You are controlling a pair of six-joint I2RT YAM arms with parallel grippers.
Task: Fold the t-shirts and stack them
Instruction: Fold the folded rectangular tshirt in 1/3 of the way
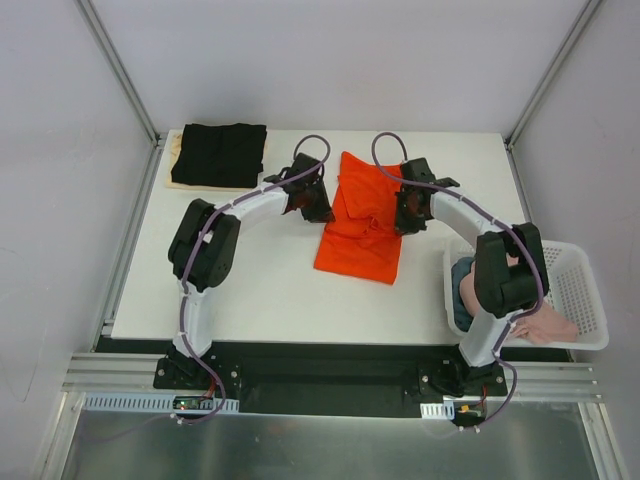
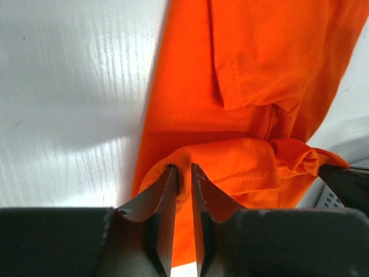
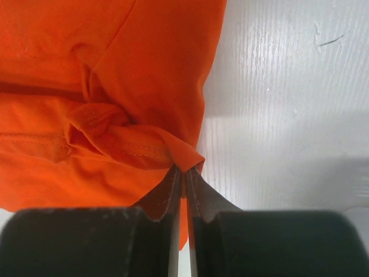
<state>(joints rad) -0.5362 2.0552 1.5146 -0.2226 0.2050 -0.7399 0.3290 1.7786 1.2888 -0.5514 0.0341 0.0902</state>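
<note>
Fingers [image 2: 164, 196] of the left gripper [image 2: 183, 171] are nearly together w/ a narrow gap, pinching a raised fold of the orange t-shirt [image 2: 242, 63] at its left edge. Right gripper [image 3: 185, 171]: fingers [image 3: 167, 196] pressed almost flat together, nipping a hem corner on the shirt's right edge. Double stitch line is visible on that hem.

Shirt sits mid-table, long axis running far to near. Far half is bunched and creased btwn the two grippers. Near half lies flat, w/ a straight bottom edge. Left wrist view shows a sleeve hem folded over on top and the left side edge straight against the table.

Black t-shirt [image 1: 220, 155] is folded square at the far-left corner, on top of a cream cloth [image 1: 177, 150] that sticks out on its left side. Well apart from the orange one.

White lattice basket [image 1: 590, 300] sits at the near-right, overhanging the table edge. Pink cloth [image 1: 545, 325] is inside. The rest is partly hidden by the right arm [image 1: 505, 270].

White table [image 1: 270, 290] shows btwn the shirt's near hem and the near edge, also left of the shirt out to the left arm [image 1: 205, 245]. On the right, only a narrow strip btwn shirt and basket.
</note>
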